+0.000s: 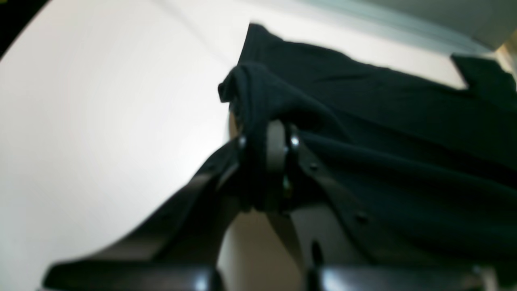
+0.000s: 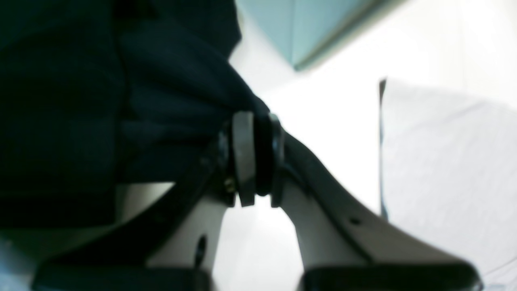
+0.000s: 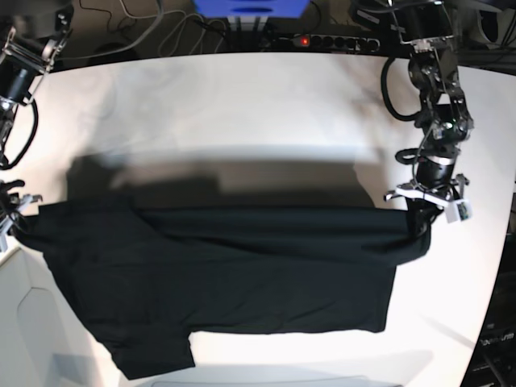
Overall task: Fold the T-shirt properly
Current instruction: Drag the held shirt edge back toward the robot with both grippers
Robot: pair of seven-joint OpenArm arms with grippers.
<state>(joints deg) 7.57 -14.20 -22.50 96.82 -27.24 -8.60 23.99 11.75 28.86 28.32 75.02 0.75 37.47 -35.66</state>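
The black T-shirt (image 3: 242, 266) hangs stretched between my two grippers, its top edge pulled into a taut horizontal fold and its lower part draped on the white table (image 3: 242, 113). A sleeve lies at the lower left of the base view. My left gripper (image 3: 421, 226) is shut on the shirt's right end; the left wrist view shows its jaws (image 1: 278, 161) pinching bunched black cloth (image 1: 383, 121). My right gripper (image 3: 16, 218) is shut on the shirt's left end; its wrist view shows closed jaws (image 2: 252, 157) with cloth (image 2: 80, 101) gathered between them. The neck label is hidden.
A power strip (image 3: 330, 40) with a red light, cables and a blue box (image 3: 250, 8) lie beyond the table's far edge. The table's right edge runs diagonally near my left arm. A white panel (image 2: 444, 161) shows beside my right gripper.
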